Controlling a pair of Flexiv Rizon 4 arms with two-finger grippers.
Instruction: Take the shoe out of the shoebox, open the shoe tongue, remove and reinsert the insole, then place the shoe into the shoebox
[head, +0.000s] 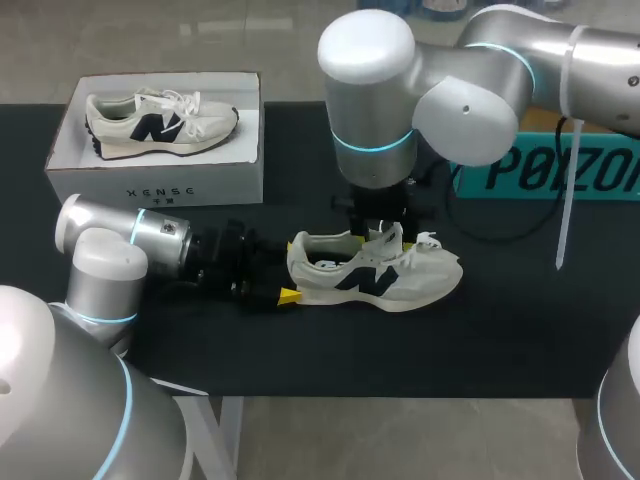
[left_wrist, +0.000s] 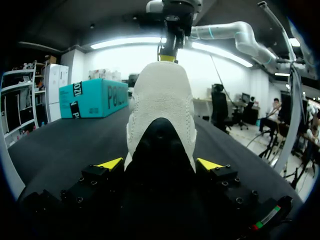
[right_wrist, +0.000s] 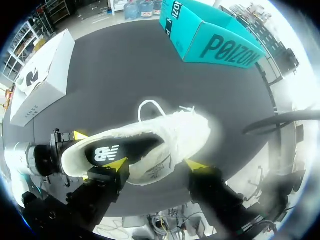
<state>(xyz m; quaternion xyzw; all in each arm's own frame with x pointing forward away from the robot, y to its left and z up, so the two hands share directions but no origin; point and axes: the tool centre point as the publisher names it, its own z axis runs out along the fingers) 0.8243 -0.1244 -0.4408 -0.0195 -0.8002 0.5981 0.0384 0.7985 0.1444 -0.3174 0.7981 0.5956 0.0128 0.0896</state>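
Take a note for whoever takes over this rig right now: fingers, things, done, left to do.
Left gripper: shut on the heel of the shoe, which stands on the table.
Right gripper: fingers open, above its collar.
Insole inside the shoe; shoebox, back left, holds a second shoe.
Done: shoe out. Tongue: unclear.
Left: likely insole out and back in, shoe into box.

Blocked at the heel of the shoe (head: 375, 275) by the left jaws, and from above by the right jaws. Open worktop (head: 400, 350) along the near side. Shoebox (head: 155, 185) far left, teal box (head: 545, 170) far right.
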